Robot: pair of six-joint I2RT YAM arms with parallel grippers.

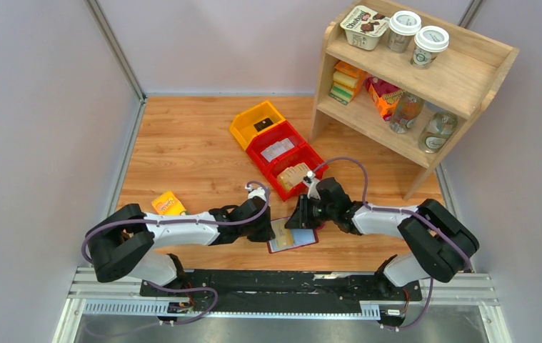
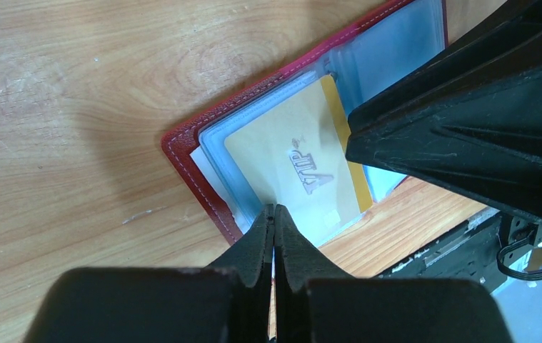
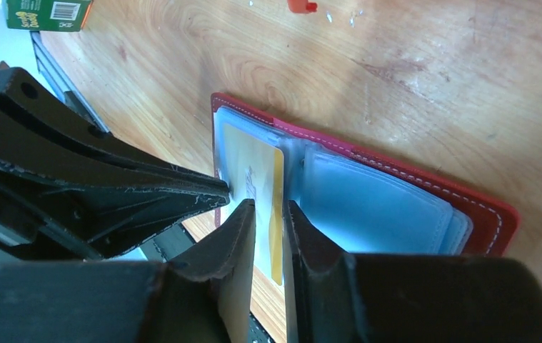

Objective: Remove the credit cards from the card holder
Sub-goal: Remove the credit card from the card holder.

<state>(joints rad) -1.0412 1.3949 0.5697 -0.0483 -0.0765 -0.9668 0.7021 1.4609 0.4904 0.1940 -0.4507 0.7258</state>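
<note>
The maroon card holder lies open on the table near its front edge, pale blue pockets up; it also shows in the left wrist view and the right wrist view. A tan credit card with a yellow stripe lies on the left half, partly out of its pocket and past the holder's edge. My left gripper is shut, its tips touching the sleeve at the card's edge. My right gripper stands over the card with a narrow gap between its jaws. Other cards are hidden.
A green-and-yellow small box lies just behind the left arm. Red bins and a yellow bin sit behind the grippers. A wooden shelf with cups and bottles stands at the back right. The table's front rail is just beside the holder.
</note>
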